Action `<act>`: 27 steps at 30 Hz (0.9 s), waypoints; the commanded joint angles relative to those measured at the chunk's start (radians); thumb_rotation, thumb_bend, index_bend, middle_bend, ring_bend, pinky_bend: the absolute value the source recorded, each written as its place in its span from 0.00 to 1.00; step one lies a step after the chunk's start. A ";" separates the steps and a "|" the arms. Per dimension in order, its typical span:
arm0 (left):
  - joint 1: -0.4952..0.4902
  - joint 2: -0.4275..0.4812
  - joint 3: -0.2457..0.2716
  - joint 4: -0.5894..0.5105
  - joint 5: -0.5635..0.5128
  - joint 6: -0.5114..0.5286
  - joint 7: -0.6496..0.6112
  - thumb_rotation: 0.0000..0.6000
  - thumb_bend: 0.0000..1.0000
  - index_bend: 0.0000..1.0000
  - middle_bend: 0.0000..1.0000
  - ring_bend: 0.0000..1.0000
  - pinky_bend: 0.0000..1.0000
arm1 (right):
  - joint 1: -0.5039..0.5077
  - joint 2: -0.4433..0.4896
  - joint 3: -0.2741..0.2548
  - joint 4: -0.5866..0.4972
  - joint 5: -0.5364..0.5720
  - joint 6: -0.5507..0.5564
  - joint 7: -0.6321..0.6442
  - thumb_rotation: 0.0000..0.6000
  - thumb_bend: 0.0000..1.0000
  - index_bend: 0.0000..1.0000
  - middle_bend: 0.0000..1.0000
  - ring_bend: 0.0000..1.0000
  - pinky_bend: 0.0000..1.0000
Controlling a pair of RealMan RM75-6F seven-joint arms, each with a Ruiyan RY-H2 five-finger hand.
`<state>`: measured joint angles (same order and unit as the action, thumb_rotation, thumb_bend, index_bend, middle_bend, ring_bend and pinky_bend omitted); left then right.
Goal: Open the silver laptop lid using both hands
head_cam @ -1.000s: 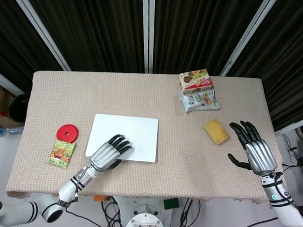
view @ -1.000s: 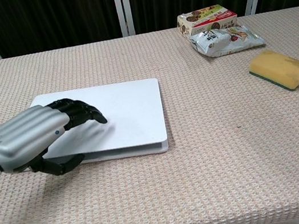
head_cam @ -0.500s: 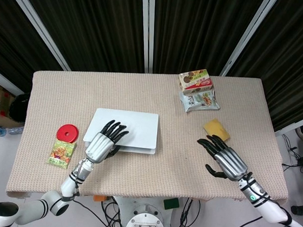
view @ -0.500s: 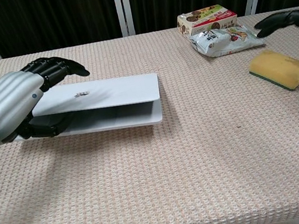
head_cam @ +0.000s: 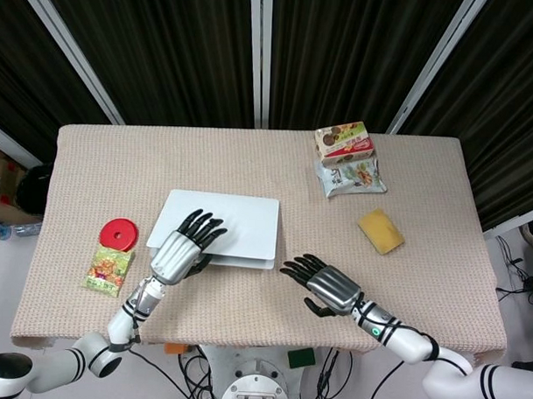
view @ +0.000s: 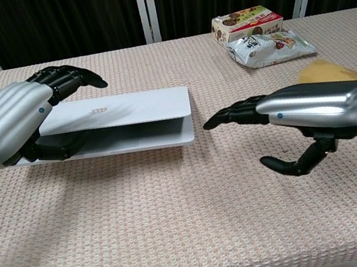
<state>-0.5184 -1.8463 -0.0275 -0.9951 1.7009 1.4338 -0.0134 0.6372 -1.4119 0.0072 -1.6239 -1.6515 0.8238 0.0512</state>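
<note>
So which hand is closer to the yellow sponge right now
The right hand. It hovers open over the table, nearer the robot and to the left of the yellow sponge, not touching it. The left hand is across the table, propping up the laptop lid with its thumb.

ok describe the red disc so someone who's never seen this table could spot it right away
Start at the silver laptop on the beige table in the head view, then go past the left hand to the table's left edge. The red disc lies there, just above a green snack packet; it alone is round, flat and plain red.
</note>
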 commanded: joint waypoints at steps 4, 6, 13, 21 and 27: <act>-0.001 0.000 0.002 0.001 -0.003 0.000 -0.001 1.00 0.55 0.22 0.17 0.09 0.10 | 0.044 -0.065 0.021 0.039 0.035 -0.034 -0.037 1.00 0.59 0.00 0.00 0.00 0.00; -0.001 -0.001 0.002 0.001 -0.004 -0.001 -0.005 1.00 0.55 0.22 0.17 0.09 0.10 | 0.053 -0.080 0.025 0.049 0.042 -0.036 -0.056 1.00 0.59 0.00 0.00 0.00 0.00; -0.007 -0.002 0.002 0.005 -0.005 -0.001 -0.007 1.00 0.55 0.22 0.17 0.09 0.10 | 0.081 -0.120 0.035 0.074 0.078 -0.053 -0.114 1.00 0.59 0.00 0.01 0.00 0.00; -0.018 0.001 -0.007 0.010 -0.012 -0.008 -0.013 1.00 0.55 0.22 0.17 0.09 0.10 | 0.136 -0.188 0.054 0.135 0.166 -0.136 -0.185 1.00 0.59 0.00 0.02 0.00 0.00; -0.034 0.011 -0.023 0.010 -0.020 -0.016 -0.014 1.00 0.55 0.22 0.17 0.09 0.10 | 0.171 -0.228 0.057 0.159 0.220 -0.180 -0.249 1.00 0.59 0.00 0.02 0.00 0.00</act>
<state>-0.5505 -1.8369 -0.0487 -0.9850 1.6816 1.4194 -0.0279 0.7984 -1.6295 0.0625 -1.4703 -1.4434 0.6542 -0.1826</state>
